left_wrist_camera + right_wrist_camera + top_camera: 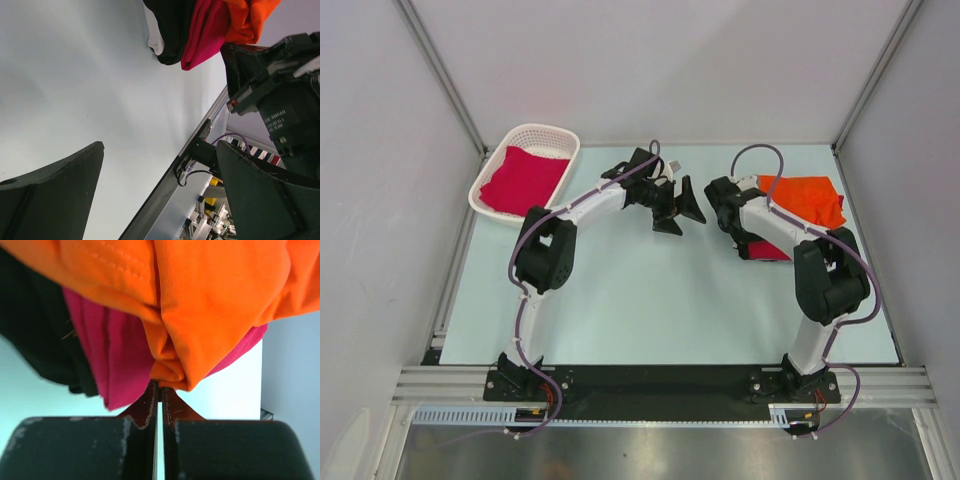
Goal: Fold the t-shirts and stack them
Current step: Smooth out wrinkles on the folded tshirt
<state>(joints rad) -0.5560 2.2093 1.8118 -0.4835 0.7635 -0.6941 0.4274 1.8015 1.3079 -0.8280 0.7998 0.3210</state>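
A bright orange t-shirt point(805, 198) lies bunched at the table's back right, with a crimson t-shirt point(772, 252) showing under the right arm. In the right wrist view a fold of the orange t-shirt point(200, 305) bunches down onto the tips of my right gripper point(160, 386), which is shut on it. Crimson cloth point(115, 355) hangs just behind. From above, the right gripper's black housing is plainly visible at the end of its arm. My left gripper point(680, 210) hovers at mid-table, open and empty, with both shirts point(210, 30) at the top of its wrist view beyond the gripper point(161, 145).
A white lattice basket point(498, 165) stands at the back left with another crimson t-shirt point(525, 180) folded inside. A metal rail point(650, 385) runs along the near edge. Grey walls close in the back and both sides.
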